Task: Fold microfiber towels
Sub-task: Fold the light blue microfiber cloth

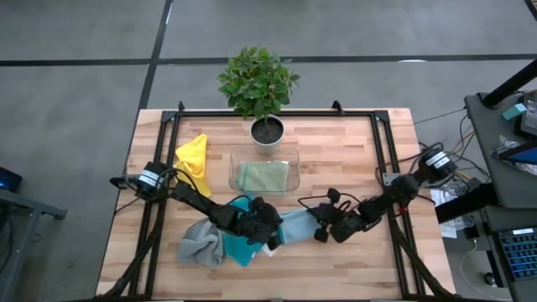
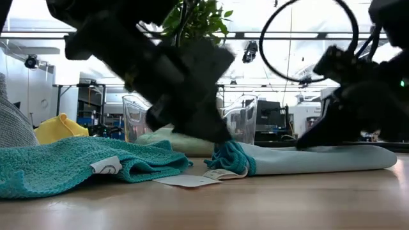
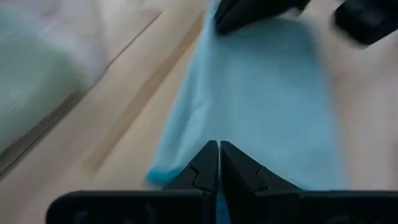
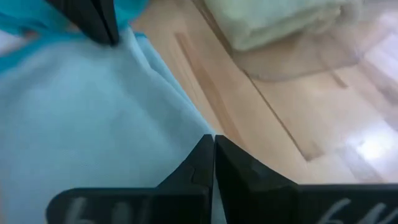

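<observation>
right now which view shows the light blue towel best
The left wrist view: the light blue towel fills its middle, stretched flat between the shut left gripper and the right gripper. The right wrist view shows one end of it, the low view a thin edge-on strip, and the high view only a small patch between the arms.

Plant pot (image 1: 268, 130) at bench (image 1: 352, 260) rear edge, centre. Tray (image 1: 233, 168) just in front, one towel (image 1: 263, 177) in it. Another towel (image 1: 195, 156) twd rear-left. Near front edge, L→R: towel (image 1: 198, 242), towel (image 1: 238, 249) partly over it, then towel (image 1: 295, 225) btwn left end effector (image 1: 273, 241) & right end effector (image 1: 321, 234).
</observation>
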`<action>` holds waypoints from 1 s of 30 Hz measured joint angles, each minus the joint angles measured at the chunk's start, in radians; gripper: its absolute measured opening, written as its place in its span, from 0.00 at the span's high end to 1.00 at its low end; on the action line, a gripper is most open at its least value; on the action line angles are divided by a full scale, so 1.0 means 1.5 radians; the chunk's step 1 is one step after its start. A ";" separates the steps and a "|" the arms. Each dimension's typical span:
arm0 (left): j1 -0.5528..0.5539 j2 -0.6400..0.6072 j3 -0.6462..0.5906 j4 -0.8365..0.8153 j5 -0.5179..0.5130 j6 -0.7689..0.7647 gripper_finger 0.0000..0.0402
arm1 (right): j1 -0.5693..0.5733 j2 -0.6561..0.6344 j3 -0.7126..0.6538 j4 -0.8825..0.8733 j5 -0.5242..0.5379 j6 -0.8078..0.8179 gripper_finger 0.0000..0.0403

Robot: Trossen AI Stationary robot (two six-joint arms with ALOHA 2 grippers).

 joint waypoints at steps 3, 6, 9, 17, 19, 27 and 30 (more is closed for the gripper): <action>0.001 0.000 -0.003 -0.036 -0.010 -0.018 0.99 | 0.000 0.025 0.000 0.001 0.002 0.013 0.98; 0.001 0.000 -0.004 -0.034 -0.010 -0.018 0.99 | 0.000 0.031 0.000 0.001 0.005 0.015 0.98; 0.001 -0.003 -0.004 -0.034 -0.010 -0.018 0.99 | 0.000 0.021 0.000 -0.005 0.003 0.013 0.98; -0.009 -0.052 -0.005 -0.036 -0.004 0.008 0.99 | 0.009 -0.078 0.002 -0.048 -0.007 0.002 0.98; -0.014 -0.065 -0.002 -0.028 -0.001 0.022 0.99 | 0.015 -0.108 0.002 -0.062 -0.026 0.001 0.98; -0.039 -0.046 -0.002 0.055 0.031 0.034 0.99 | 0.058 -0.156 -0.001 -0.060 -0.135 -0.010 0.98; -0.039 -0.017 -0.002 0.099 0.040 0.034 0.99 | 0.071 -0.147 -0.001 -0.057 -0.153 -0.003 0.98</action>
